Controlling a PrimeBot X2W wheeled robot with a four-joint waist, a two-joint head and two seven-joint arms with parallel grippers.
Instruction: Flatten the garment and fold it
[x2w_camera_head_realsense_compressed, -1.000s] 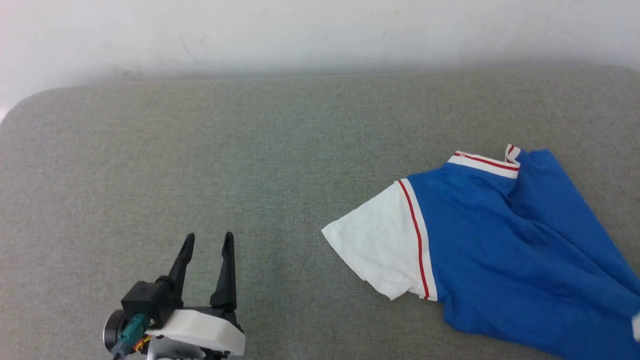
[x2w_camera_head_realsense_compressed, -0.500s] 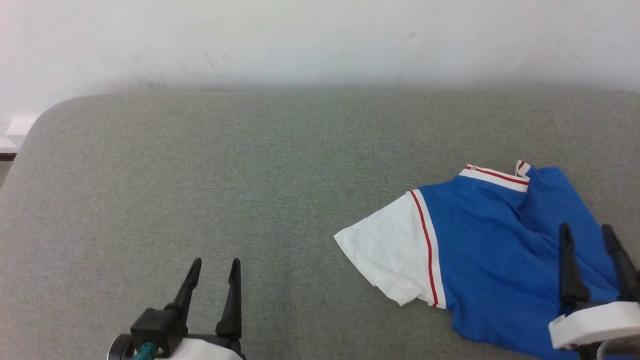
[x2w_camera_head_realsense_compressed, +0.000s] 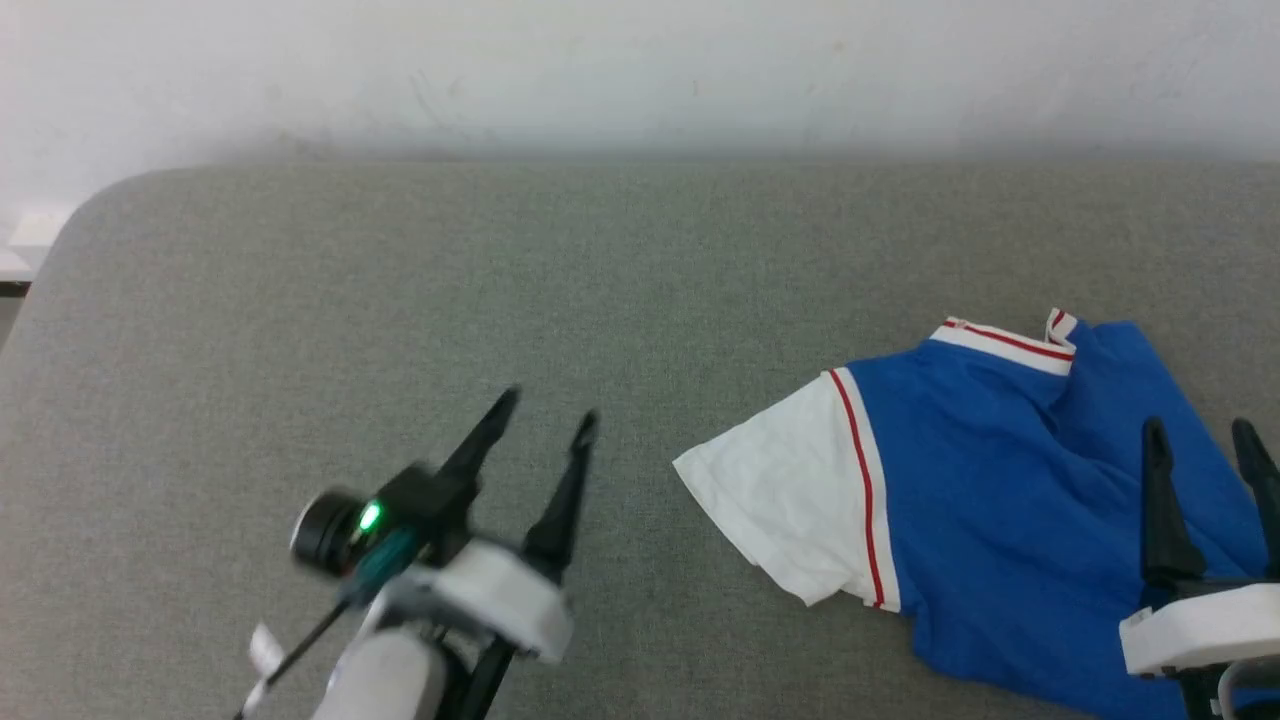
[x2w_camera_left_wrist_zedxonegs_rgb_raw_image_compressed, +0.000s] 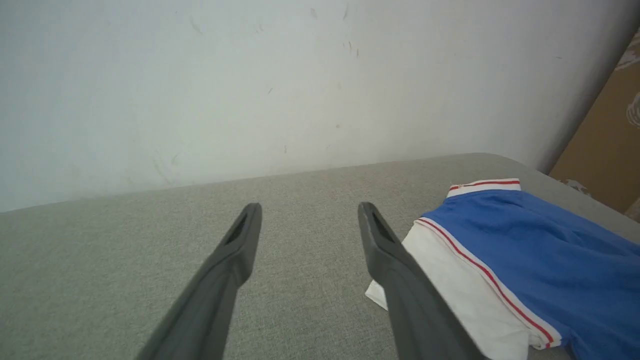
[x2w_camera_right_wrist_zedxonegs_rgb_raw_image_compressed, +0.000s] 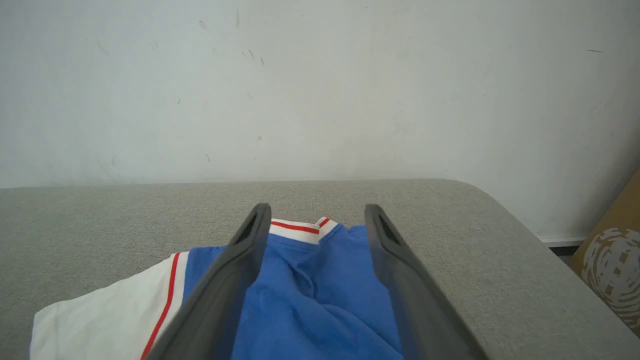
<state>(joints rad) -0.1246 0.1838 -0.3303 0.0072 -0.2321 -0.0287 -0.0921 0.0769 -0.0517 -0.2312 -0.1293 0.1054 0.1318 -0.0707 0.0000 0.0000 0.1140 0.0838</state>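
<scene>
Jaws wide and empty on the left gripper (x2w_camera_head_realsense_compressed: 550, 407), near left, blurry; same wide spread on the right gripper (x2w_camera_head_realsense_compressed: 1199, 426), near right, poised over the blue body of the garment (x2w_camera_head_realsense_compressed: 1000, 480), not clamped on it; garment crumpled on the right of the grey padded surface (x2w_camera_head_realsense_compressed: 400, 280), white sleeve pointing left, collar band at the far side; pale wall (x2w_camera_head_realsense_compressed: 600, 70) behind.

garment (x2w_camera_head_realsense_compressed: 980, 480) on surface (x2w_camera_head_realsense_compressed: 400, 300), left hand (x2w_camera_head_realsense_compressed: 551, 405) leftward, right hand (x2w_camera_head_realsense_compressed: 1198, 427) above
</scene>
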